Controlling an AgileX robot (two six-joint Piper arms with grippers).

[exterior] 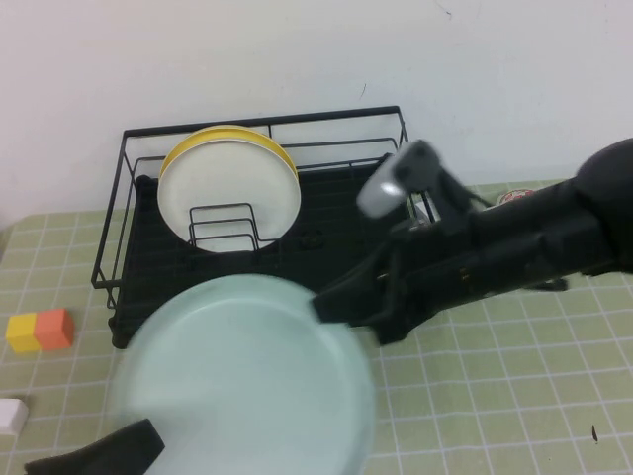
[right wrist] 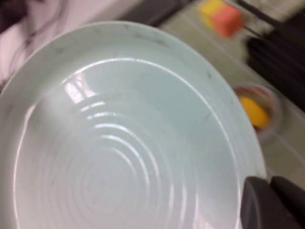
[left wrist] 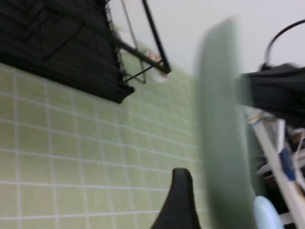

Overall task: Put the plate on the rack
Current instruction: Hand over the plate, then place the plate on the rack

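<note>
From the raised camera, the large round pale mint-green plate (exterior: 245, 381) with its shallow raised rim hangs tilted over the green-checked surface (exterior: 495, 396), just in front of the black wire dish rack (exterior: 326, 237) and overlapping the rack's front edge. The right hand (exterior: 326, 305) reaches in from the right on its black arm and is clenched on the plate's far right rim. The left hand (exterior: 109, 453) shows only as a dark tip at the bottom edge, against the plate's near left rim; it is open and does not grip. Inside the rack, a round white plate (exterior: 229, 193) stands upright against the small wire dividers, with a round yellow plate (exterior: 252, 139) right behind it. Left of the rack lie a yellow block (exterior: 22, 332) and an orange block (exterior: 55, 328), touching each other, and a small white block (exterior: 12, 416) nearer the front.

The left wrist camera shows the mint plate (left wrist: 224, 124) edge-on as a blurred band, the rack's black tray base and wire corner (left wrist: 71, 52) on the checked surface, and one dark finger (left wrist: 178, 200) of the left hand.

The right wrist camera is filled by the plate's ringed inner face (right wrist: 124, 143), with the right hand's dark fingertip (right wrist: 267, 202) pressed on its rim. Beyond the rim are the two blocks (right wrist: 219, 14) and a small clear cup holding something yellow (right wrist: 257, 112).
</note>
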